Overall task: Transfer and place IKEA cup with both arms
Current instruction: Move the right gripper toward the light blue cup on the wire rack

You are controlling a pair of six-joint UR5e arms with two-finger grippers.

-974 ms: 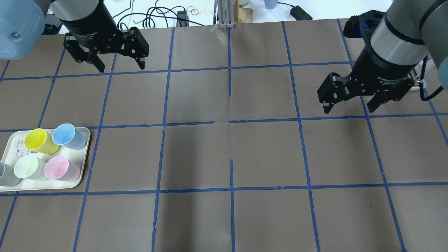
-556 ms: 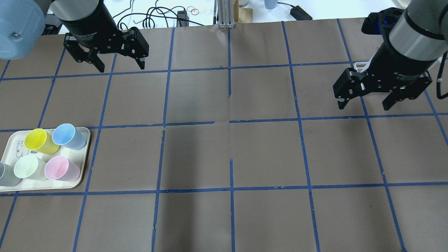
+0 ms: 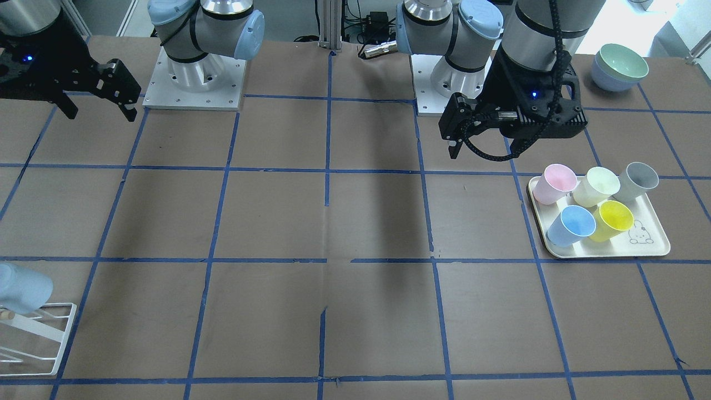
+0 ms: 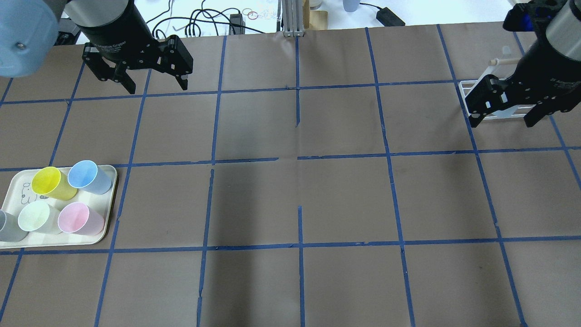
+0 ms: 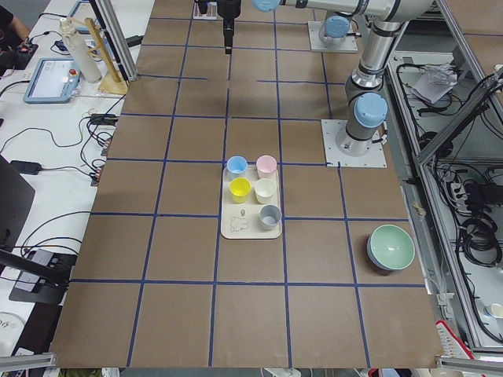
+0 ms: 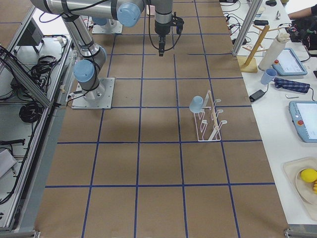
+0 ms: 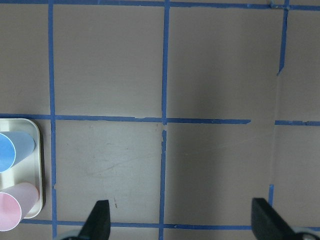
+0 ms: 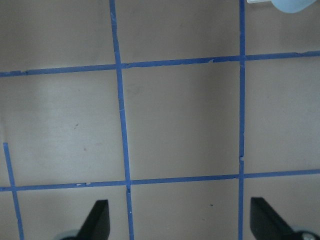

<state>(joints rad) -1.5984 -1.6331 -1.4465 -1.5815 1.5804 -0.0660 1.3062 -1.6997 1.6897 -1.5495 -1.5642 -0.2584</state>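
Five cups on tray: the tray (image 3: 655, 251) holds a pink cup (image 3: 552, 183), pale green cup (image 3: 597, 185) and grey cup (image 3: 637, 180) in the row nearer the robot. A sky-blue cup (image 3: 572, 225) and yellow cup (image 3: 611, 219) are in the other row. All are upright, mouths up, packed close.
Tray spot: flat on the brown paper at the robot's left end of the table.
Bowls: a green bowl (image 3: 622, 61) sits nested in a blue-grey one, near the table edge, apart from the tray.
IKEA cup: the IKEA cup (image 6: 196, 104) hangs tilted on a peg of the white wire rack (image 6: 210, 124) at the robot's right end. No gripper touches it.
Left arm: the left gripper (image 4: 156, 86) points down over bare paper, fingers spread wide, nothing between them. Its wrist view catches the tray edge with the sky-blue and pink cups at lower left.
Right arm: the right gripper (image 4: 503, 121) points down near the rack, fingers spread, empty. Its wrist view shows the pale cup at the top right edge.
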